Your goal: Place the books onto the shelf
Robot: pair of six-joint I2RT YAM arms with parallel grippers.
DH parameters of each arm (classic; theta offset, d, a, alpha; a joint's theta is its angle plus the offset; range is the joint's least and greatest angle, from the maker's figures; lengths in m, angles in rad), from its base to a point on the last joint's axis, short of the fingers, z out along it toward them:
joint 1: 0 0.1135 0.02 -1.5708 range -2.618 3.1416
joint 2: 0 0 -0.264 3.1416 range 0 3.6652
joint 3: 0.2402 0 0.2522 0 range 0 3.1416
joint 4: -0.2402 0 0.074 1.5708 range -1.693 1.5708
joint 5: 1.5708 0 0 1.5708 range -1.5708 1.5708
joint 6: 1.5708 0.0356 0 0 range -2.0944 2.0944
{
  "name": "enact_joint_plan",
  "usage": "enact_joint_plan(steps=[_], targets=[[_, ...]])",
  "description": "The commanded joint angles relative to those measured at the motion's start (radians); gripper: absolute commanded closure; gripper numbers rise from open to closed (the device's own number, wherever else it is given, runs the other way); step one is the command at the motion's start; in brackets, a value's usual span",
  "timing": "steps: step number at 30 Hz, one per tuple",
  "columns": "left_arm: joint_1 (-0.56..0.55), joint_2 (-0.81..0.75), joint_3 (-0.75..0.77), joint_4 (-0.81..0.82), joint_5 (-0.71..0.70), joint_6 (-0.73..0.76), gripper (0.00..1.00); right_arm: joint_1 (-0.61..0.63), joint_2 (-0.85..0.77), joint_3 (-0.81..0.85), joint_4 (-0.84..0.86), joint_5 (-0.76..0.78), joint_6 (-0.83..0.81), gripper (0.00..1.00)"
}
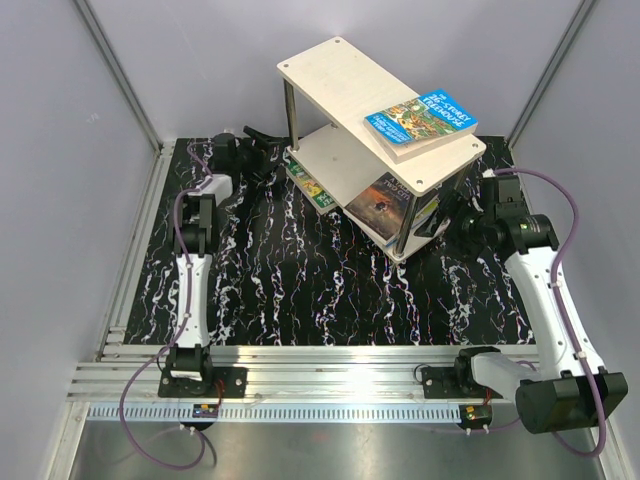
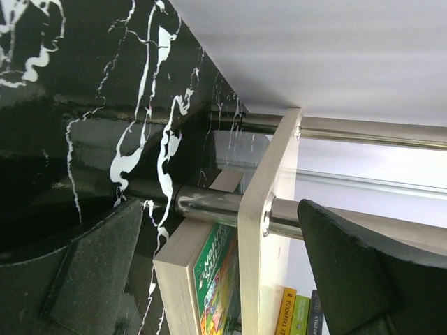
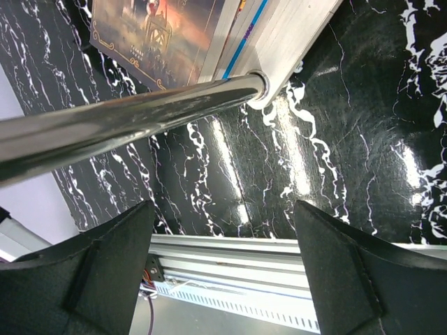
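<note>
**A:** Where are the books?

**B:** Every one I can find but one is on the two-tier pale plywood shelf (image 1: 330,75) with silver metal posts. The bright blue "Treehouse" paperback (image 1: 420,122) lies flat on the top board. The dark brown paperback (image 1: 383,197) lies on the lower board, and the green illustrated paperback lies on the tabletop, partly under that board.

**A:** And the fingers?

**B:** The left gripper (image 2: 220,216) is spread wide and holds nothing. A shelf post and the green covers sit between its fingers and just beyond them. The right gripper (image 3: 223,209) is also spread wide and empty, with a shelf post and the brown cover just past its tips, touching neither finger.

**A:** Anything left to do?

**B:** I see the green book on the black, white-veined marble-look tabletop (image 1: 300,290), so I judge the shelving not done. What remains is probably pushing the green book further in.
</note>
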Motion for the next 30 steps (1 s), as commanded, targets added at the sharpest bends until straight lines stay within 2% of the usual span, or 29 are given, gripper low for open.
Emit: enact_joint_plan(steps=[1, 6, 13, 21, 24, 25, 27, 28, 30], targets=[[-0.015, 0.053, -0.029, 0.062, -0.003, -0.045, 0.03, 0.005, 0.017, -0.001, 0.048, 0.011, 0.025, 0.12], [-0.027, 0.094, -0.033, 0.172, 0.039, -0.151, 0.04, 0.006, 0.031, -0.013, 0.071, -0.004, 0.022, 0.12], [-0.035, 0.146, 0.011, 0.208, 0.108, -0.208, 0.09, 0.006, 0.012, -0.029, 0.068, -0.018, -0.006, 0.12], [-0.038, 0.034, -0.212, 0.242, 0.129, -0.154, 0.14, 0.006, -0.029, -0.029, 0.024, -0.007, -0.043, 0.12], [-0.038, 0.027, -0.22, 0.242, 0.175, -0.134, 0.18, 0.006, -0.043, -0.036, 0.019, -0.009, -0.053, 0.11], [-0.038, 0.028, -0.219, 0.239, 0.219, -0.129, 0.2, 0.006, -0.045, -0.044, 0.018, -0.013, -0.055, 0.11], [-0.039, 0.019, -0.225, 0.223, 0.281, -0.117, 0.31, 0.006, -0.052, -0.05, 0.021, -0.018, -0.057, 0.11], [-0.041, -0.002, -0.306, 0.216, 0.345, -0.117, 0.35, 0.006, -0.054, -0.058, 0.022, -0.026, -0.06, 0.11], [-0.072, -0.181, -0.494, 0.26, 0.399, -0.105, 0.41, 0.006, -0.06, -0.062, 0.025, -0.029, -0.064, 0.11]])
